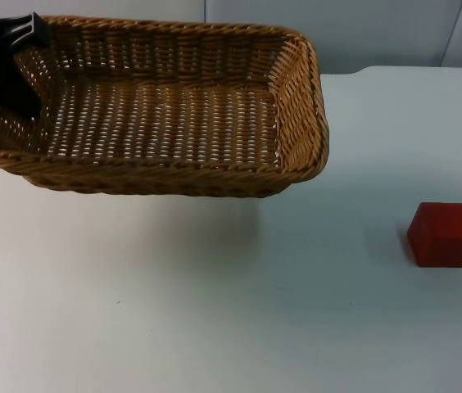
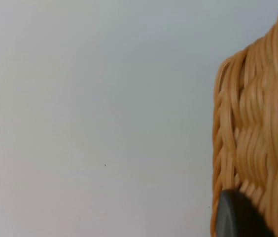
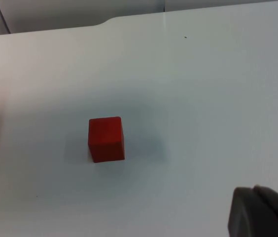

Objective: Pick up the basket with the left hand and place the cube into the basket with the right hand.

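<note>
The small red cube (image 1: pixel 444 234) sat alone on the white table (image 1: pixel 215 311). Your left gripper (image 1: pixel 14 61) grasped the woven wicker basket (image 1: pixel 157 115), lifted. Your right gripper's (image 3: pixel 264 212) state I cannot tell; it next needed to descend onto the cube.

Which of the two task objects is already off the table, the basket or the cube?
The wicker basket, gripped at its left rim by the left gripper; the red cube sits on the white table.
</note>
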Robot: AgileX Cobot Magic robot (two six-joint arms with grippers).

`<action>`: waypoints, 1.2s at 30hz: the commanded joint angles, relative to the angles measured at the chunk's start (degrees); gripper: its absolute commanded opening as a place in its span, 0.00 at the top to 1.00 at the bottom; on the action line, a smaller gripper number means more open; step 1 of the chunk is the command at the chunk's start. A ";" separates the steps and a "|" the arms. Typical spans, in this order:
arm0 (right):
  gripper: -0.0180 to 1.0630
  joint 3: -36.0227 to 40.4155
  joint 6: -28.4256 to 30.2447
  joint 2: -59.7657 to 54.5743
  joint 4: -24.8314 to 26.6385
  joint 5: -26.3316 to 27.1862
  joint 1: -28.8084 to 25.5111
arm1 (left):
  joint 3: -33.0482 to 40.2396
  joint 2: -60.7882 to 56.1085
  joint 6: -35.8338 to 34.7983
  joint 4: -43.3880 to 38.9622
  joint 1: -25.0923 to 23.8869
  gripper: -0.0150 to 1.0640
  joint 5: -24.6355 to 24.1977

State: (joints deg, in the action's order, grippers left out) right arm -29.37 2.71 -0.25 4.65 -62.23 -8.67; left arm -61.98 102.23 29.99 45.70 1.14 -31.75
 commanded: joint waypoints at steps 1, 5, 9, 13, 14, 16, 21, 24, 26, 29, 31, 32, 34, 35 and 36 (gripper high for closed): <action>0.99 0.30 0.03 0.25 0.07 0.34 0.14 | 0.01 -0.87 -0.43 1.92 -0.23 0.99 0.32; 0.99 0.30 0.03 0.25 0.37 0.46 0.14 | 0.01 -0.87 -0.43 1.92 -0.23 0.99 0.32; 0.99 0.03 0.03 0.25 0.37 0.82 0.14 | 0.01 -0.87 -0.43 1.92 -0.23 0.99 0.32; 0.99 -1.40 0.88 -3.83 3.35 13.99 0.14 | 0.01 -0.87 -0.43 1.92 -0.23 0.99 0.32; 0.99 -1.40 2.59 -6.24 6.60 20.23 0.14 | 0.01 -0.87 -0.43 1.92 -0.23 0.99 0.32; 0.99 -1.40 4.87 -9.15 10.44 24.28 0.14 | 0.01 -0.87 -0.43 1.92 -0.23 0.99 0.44; 0.99 -1.40 20.67 -25.40 27.88 28.41 0.14 | 0.01 -0.87 -0.43 1.82 -0.23 0.99 0.59; 0.99 -1.40 29.73 -37.40 35.99 26.67 0.14 | 0.01 -0.87 -0.43 1.82 -0.23 0.99 0.59; 0.99 -1.40 31.57 -41.59 37.35 25.43 0.14 | 0.01 -0.87 -0.43 1.82 -0.23 0.99 0.59; 0.99 -1.40 33.42 -52.52 39.15 23.67 0.14 | 0.01 -0.87 -0.43 1.92 -0.23 0.99 0.59; 0.99 -1.40 33.55 -55.74 39.15 23.87 0.14 | 0.01 -0.87 -0.43 1.92 -0.23 0.99 0.59; 0.99 -1.40 34.16 -58.50 39.15 24.34 0.14 | 0.01 -0.87 -0.43 1.92 -0.23 0.99 0.59; 0.99 -1.40 35.01 -62.25 39.80 25.72 0.14 | 0.01 -0.87 -0.43 1.82 -0.23 0.99 0.59; 0.99 -1.40 35.01 -63.52 40.97 26.57 0.14 | 0.01 -0.87 -0.43 1.82 -0.23 0.99 0.59; 0.99 -1.40 35.01 -63.52 40.97 26.57 0.14 | 0.01 -0.87 -0.43 1.82 -0.23 0.99 0.59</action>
State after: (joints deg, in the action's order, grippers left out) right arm -30.67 36.90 -63.27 44.77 -36.61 -8.67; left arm -61.98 102.23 29.99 45.70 1.14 -31.47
